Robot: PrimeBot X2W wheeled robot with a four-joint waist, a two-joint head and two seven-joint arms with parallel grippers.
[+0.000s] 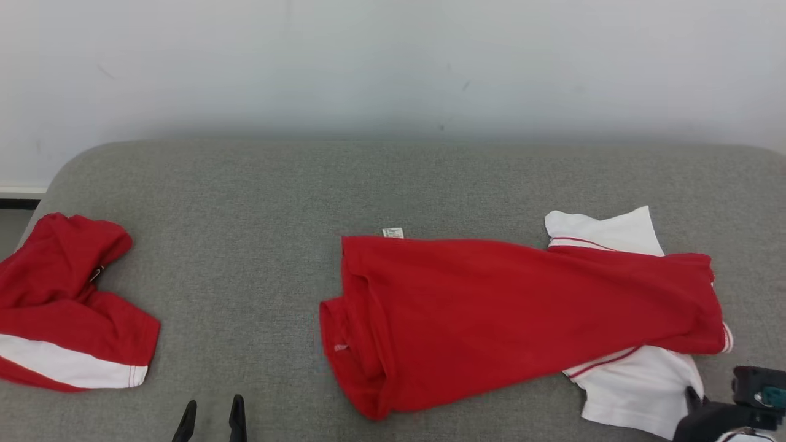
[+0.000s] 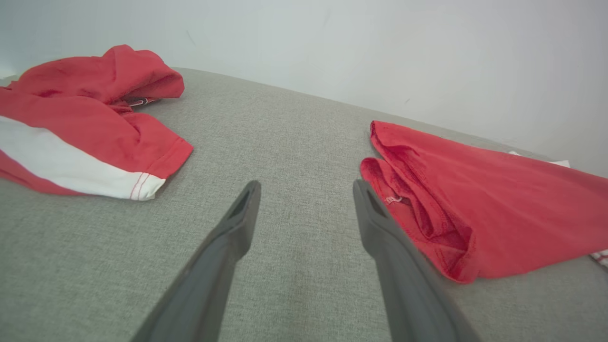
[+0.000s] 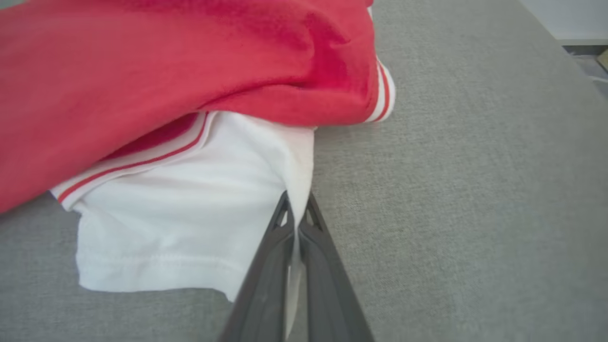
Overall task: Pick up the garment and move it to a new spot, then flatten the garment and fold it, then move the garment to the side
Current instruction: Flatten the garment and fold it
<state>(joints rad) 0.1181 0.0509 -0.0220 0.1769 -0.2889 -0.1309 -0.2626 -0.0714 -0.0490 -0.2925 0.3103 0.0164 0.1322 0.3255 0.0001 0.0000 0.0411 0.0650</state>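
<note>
A red garment with white sleeves (image 1: 522,313) lies roughly folded across the middle and right of the grey cushion (image 1: 258,245). My right gripper (image 3: 297,209) is shut on the edge of its white sleeve (image 3: 190,213), pinching the cloth between both fingers; in the head view that gripper (image 1: 697,402) sits at the sleeve's lower right corner. My left gripper (image 2: 306,187) is open above bare cushion, left of the garment's red hem (image 2: 418,209), with nothing between its fingers; its fingertips (image 1: 212,408) rise at the bottom of the head view.
A second red and white garment (image 1: 61,307) lies crumpled at the cushion's left edge, also at the upper left of the left wrist view (image 2: 85,118). A pale wall (image 1: 393,61) stands behind. The cushion's right edge (image 3: 546,57) lies beyond a wide stretch of bare cushion from my right gripper.
</note>
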